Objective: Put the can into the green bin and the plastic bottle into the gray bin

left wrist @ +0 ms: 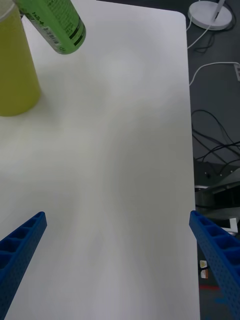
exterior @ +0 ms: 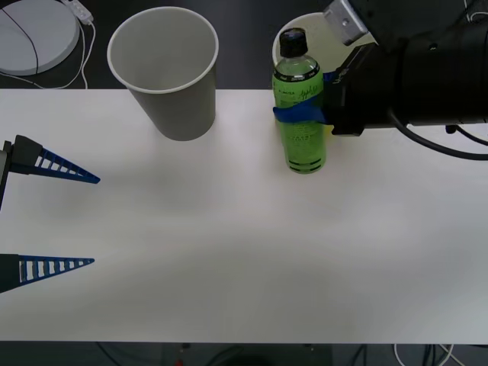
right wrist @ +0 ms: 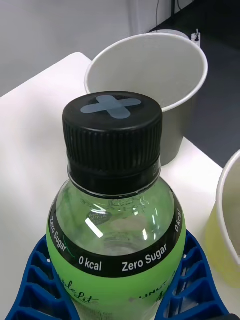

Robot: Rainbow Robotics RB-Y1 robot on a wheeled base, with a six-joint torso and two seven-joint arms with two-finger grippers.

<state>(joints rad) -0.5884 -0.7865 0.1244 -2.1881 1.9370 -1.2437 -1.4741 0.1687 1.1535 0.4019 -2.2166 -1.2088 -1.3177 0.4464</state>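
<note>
Plastic bottle (exterior: 303,122) upright, long axis vertical, cap up, base seemingly lifted off the table. Clamped at mid-body between the 2 blue fingers (right wrist: 30,280) of the right gripper (exterior: 309,113), cap well above them, base below.

White table (exterior: 229,252), rounded corners; dark floor behind with cables and a round white base (exterior: 34,34).

Bright green, see-through near the neck, black ribbed cap bearing a gray cross, "Zero Sugar" band.

Gray bin (exterior: 169,72) beyond the fingertips, apart from the bottle; green bin (left wrist: 15,65) just beside it.

Left gripper (exterior: 84,221) high over the table's left side, fingers spread wide, gripping nothing.
</note>
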